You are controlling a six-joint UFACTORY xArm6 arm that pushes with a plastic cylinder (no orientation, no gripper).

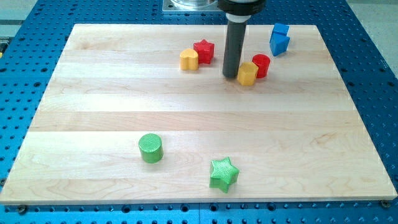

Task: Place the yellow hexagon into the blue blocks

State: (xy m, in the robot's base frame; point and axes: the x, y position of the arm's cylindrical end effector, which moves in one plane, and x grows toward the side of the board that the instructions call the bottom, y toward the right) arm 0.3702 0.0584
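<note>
The yellow hexagon (247, 73) sits near the view's top, right of centre, touching a red cylinder (261, 65) on its upper right. My tip (231, 76) is on the board just left of the yellow hexagon, touching or nearly touching it. Two blue blocks (279, 40) stand close together near the view's top right, above and right of the hexagon; their shapes are hard to make out.
A yellow heart-like block (189, 59) and a red star (204, 50) sit left of the rod. A green cylinder (150, 148) and a green star (223, 173) lie near the view's bottom. The wooden board (93, 112) rests on a blue perforated table.
</note>
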